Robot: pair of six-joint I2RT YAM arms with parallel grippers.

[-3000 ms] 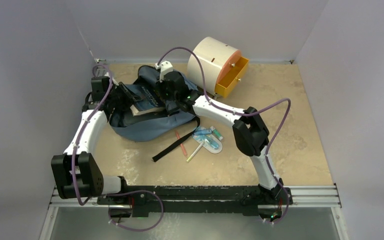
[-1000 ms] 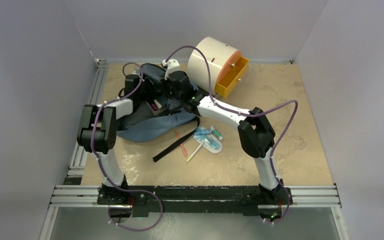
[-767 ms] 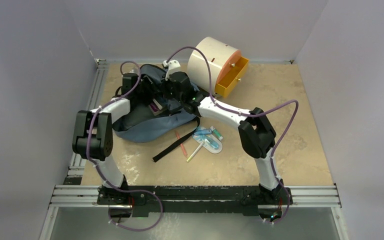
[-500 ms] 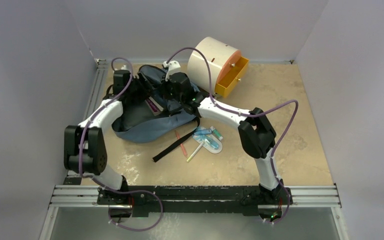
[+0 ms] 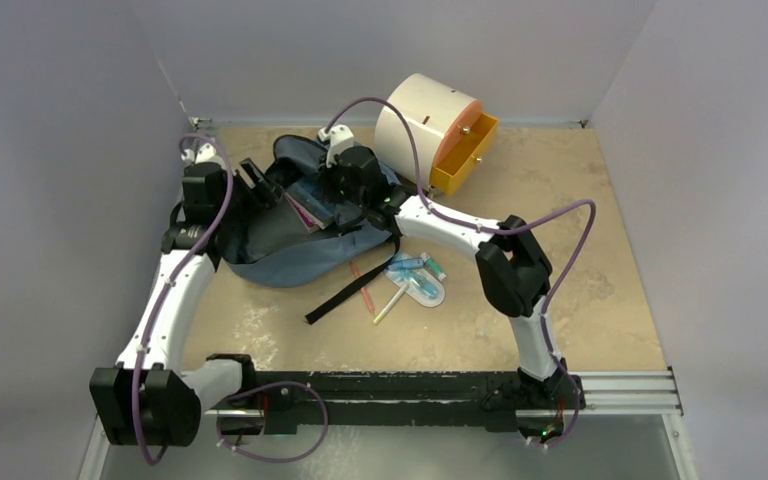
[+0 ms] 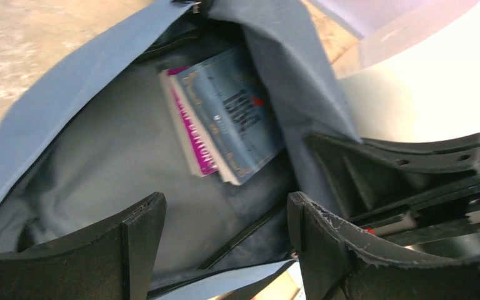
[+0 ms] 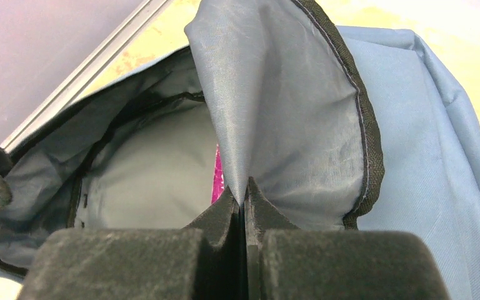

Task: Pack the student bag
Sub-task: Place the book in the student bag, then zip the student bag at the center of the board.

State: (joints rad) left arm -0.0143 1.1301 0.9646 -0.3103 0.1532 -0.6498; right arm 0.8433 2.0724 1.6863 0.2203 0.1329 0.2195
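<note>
Beige counter (image 5: 600,260) carries the student bag (image 5: 295,255) at upper left; right end effector (image 7: 245,199) pinches its flap (image 7: 287,125) to hold the mouth wide, left end effector (image 6: 222,212) hangs open, empty, over books (image 6: 225,122) inside.

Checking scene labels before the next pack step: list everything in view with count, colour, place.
student bag: one, slate-blue with dark lining, back left of table, mouth open
books: two, one blue cover, one magenta spine, stacked inside the bag
strap: one, black, trailing from the bag toward table centre
cabinet: one, cream cylinder with an orange drawer part sticking out, back centre
pouch: one, clear, table centre, small blue and teal items on it, count unclear
loose pens: two, one red, one pale yellow, left of the pouch
table: one, beige
left gripper: open, empty, over the bag mouth
right gripper: shut on the bag's flap, holding it up
</note>
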